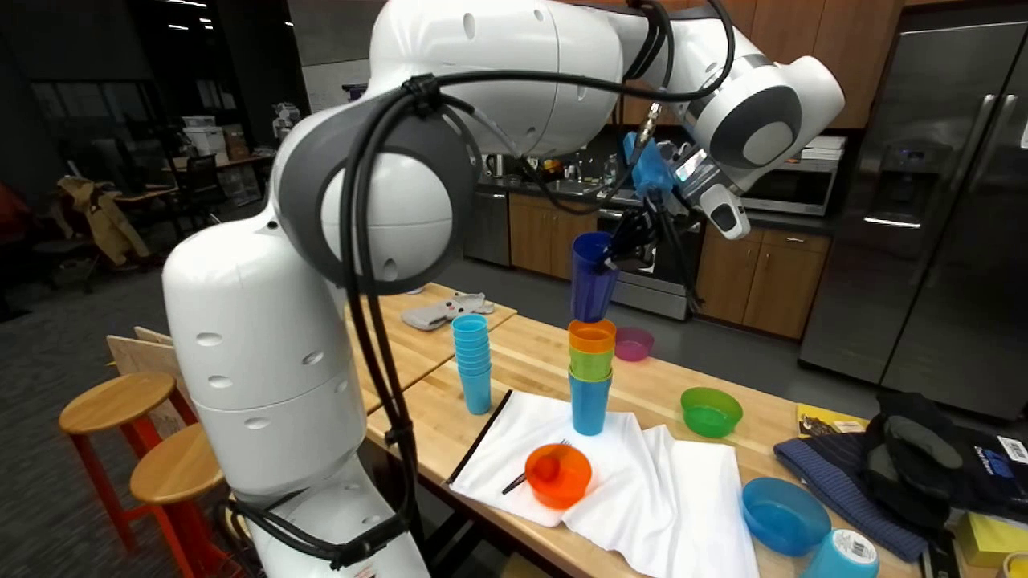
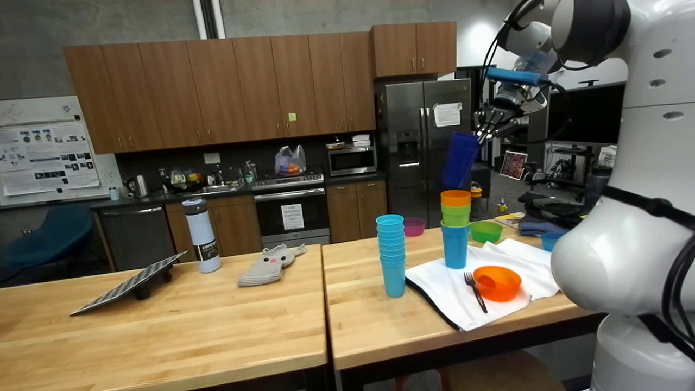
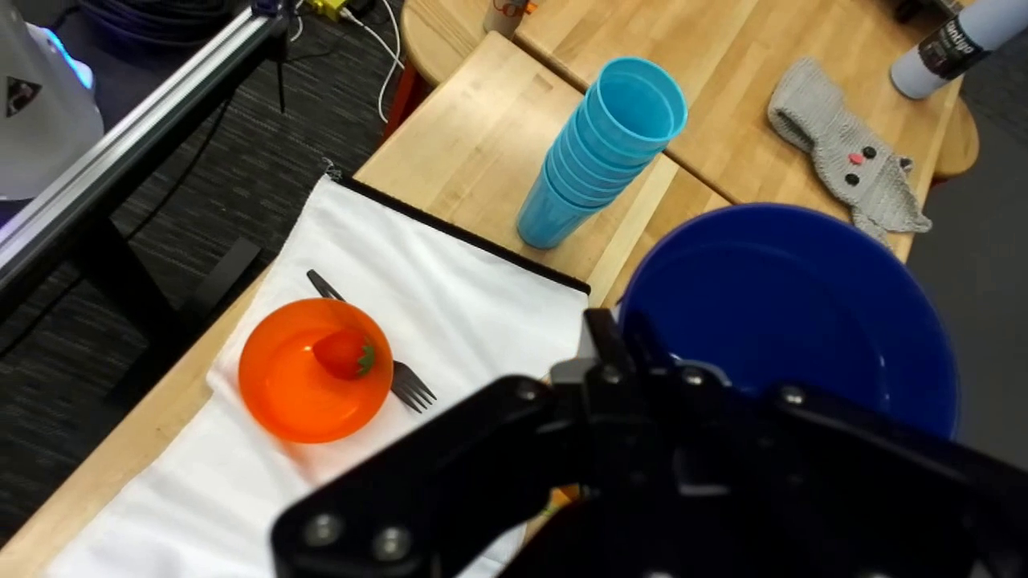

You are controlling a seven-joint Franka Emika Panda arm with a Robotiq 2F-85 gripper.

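My gripper (image 3: 618, 341) is shut on the wall of a dark blue cup (image 3: 791, 297) at its rim. In both exterior views the dark blue cup (image 1: 593, 281) (image 2: 460, 160) hangs slightly tilted, close above a stack. The stack has an orange cup (image 1: 593, 336) (image 2: 455, 198) on top, a green cup (image 1: 590, 365) below it and a blue cup (image 1: 589, 405) at the bottom. The stack stands upright on a white cloth (image 1: 691, 482). In the wrist view the gripper hides nearly all of the stack. I cannot tell whether the held cup touches it.
Several nested light blue cups (image 2: 392, 255) stand beside the cloth. An orange bowl (image 3: 301, 401) with a red toy fruit (image 3: 344, 354) and a dark fork (image 3: 411, 387) lie on the cloth. Green (image 1: 711, 411), pink (image 1: 634, 343) and blue (image 1: 783, 514) bowls sit around.
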